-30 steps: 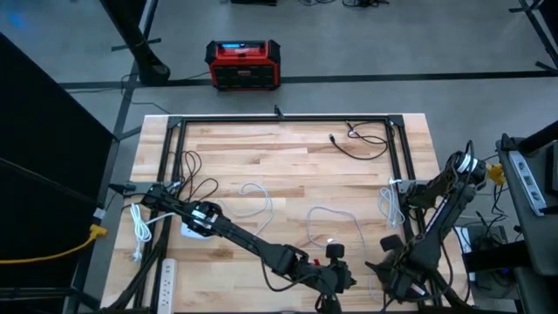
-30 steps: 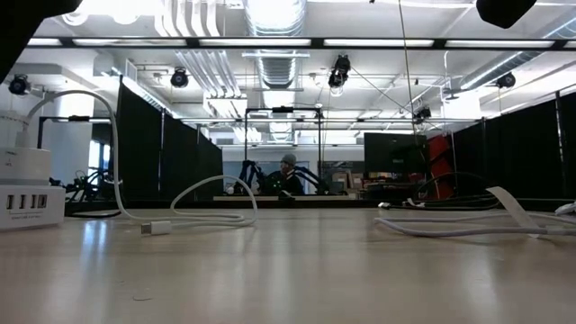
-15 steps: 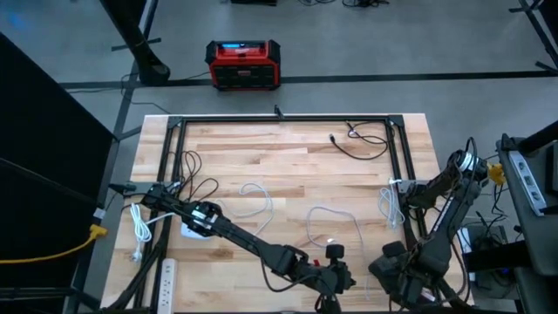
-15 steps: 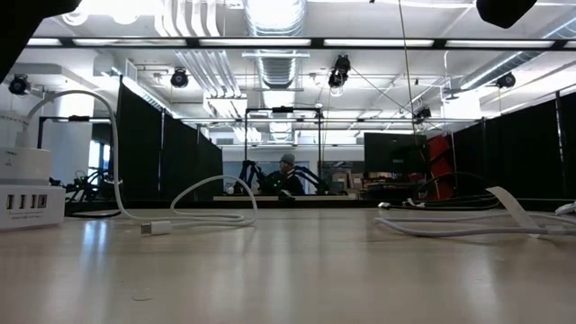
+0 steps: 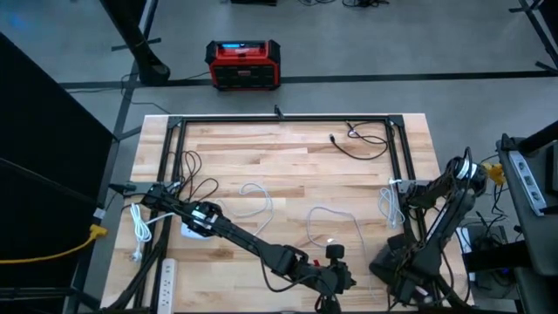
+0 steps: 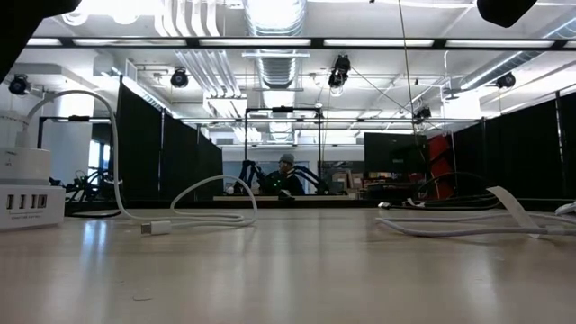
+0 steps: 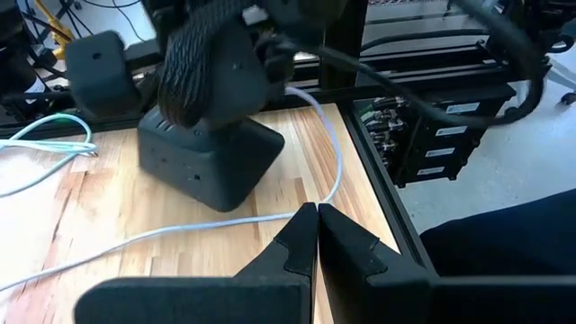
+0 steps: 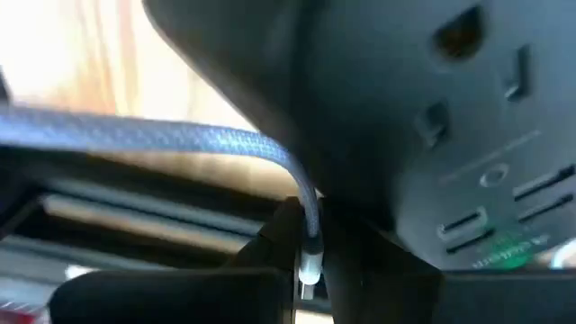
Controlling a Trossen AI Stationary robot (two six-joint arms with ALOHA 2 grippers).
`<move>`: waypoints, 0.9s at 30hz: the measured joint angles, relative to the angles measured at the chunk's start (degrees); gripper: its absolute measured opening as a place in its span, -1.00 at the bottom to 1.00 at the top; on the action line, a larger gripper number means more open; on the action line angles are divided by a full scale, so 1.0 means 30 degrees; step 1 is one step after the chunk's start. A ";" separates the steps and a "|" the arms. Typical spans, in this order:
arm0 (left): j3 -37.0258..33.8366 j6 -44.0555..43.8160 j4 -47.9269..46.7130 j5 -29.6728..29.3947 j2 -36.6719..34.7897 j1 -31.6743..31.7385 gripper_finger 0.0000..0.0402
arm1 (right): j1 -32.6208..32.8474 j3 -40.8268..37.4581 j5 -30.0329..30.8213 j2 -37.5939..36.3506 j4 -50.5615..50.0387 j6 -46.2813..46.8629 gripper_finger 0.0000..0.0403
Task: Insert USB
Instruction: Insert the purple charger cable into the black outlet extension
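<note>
My right gripper (image 8: pixel 309 236) is at the table's near right corner (image 5: pixel 403 275), shut on a grey braided cable (image 8: pixel 180 139). A dark hub (image 8: pixel 450 135) with socket slots and USB ports (image 8: pixel 463 223) fills the view just past its fingertips. Whether the hub touches the fingers, I cannot tell. The left wrist view shows the same dark hub (image 7: pixel 207 153) standing on the wood with my right arm's sleeved hand over it. My left gripper (image 7: pixel 316 211) hovers shut and empty near the front edge's middle (image 5: pixel 344 281), pointing toward the hub. My right gripper pinches the braided cable's end between its two fingers. The whitish plug end (image 8: pixel 309 268) lies back between them, and the cable bends over the fingertips (image 8: pixel 290 216) and runs off sideways. The fingers point steeply down, and the held end is clear of the table.
White cables loop over the table's middle (image 5: pixel 336 228) and left of middle (image 5: pixel 257 201); one plug (image 6: pixel 155 228) lies flat. A white multi-port charger (image 6: pixel 27 205) stands left, a white power strip (image 5: pixel 166 275) near left. A black cable (image 5: pixel 362 144) lies far right.
My right gripper has sunk a little at the near right corner and tipped more steeply down, still shut on the cable.
</note>
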 joint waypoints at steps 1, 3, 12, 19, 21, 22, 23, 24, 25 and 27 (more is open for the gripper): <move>0.0001 0.0000 -0.0006 0.0000 0.0000 0.0000 -1.00 | -0.0009 0.0009 0.0459 0.0072 0.0058 -0.0233 -0.92; 0.0000 0.0000 0.0013 0.0000 0.0000 0.0007 -1.00 | -0.0050 0.0100 0.1509 0.0157 0.0073 -0.0511 -0.92; 0.0000 -0.0080 0.0627 0.0007 0.0007 0.0298 -1.00 | 0.0213 0.1613 0.4184 -0.0318 0.0084 -0.0538 -0.92; -0.0312 0.0520 0.1650 0.0007 0.0007 0.0796 -1.00 | 0.0961 0.2262 0.8027 -0.1290 -0.0859 0.3524 -0.92; -0.0722 0.0678 0.2075 0.0022 0.0077 0.0968 -1.00 | 0.1218 0.2226 0.9332 -0.1683 -0.1182 0.5346 -0.92; -0.0965 0.0670 0.2540 0.0151 0.0133 0.1069 -1.00 | 0.1342 0.2218 1.0054 -0.1900 -0.1372 0.6133 -0.92; -0.1226 0.0670 0.2842 0.0199 0.0146 0.1146 -1.00 | 0.1446 0.2211 1.0930 -0.2125 -0.1508 0.6978 -0.92; -0.1504 0.0677 0.3187 0.0335 0.0168 0.1203 -1.00 | 0.1554 0.2201 1.1891 -0.2390 -0.1572 0.7818 -0.92; -0.1797 0.0735 0.3693 0.0562 0.0182 0.1276 -1.00 | 0.1682 0.2187 1.3004 -0.2646 -0.1598 0.8676 -0.92; -0.2500 0.0962 0.4876 0.0645 0.0182 0.1424 -1.00 | 0.1979 0.2113 1.5074 -0.3089 -0.1811 1.0369 -0.92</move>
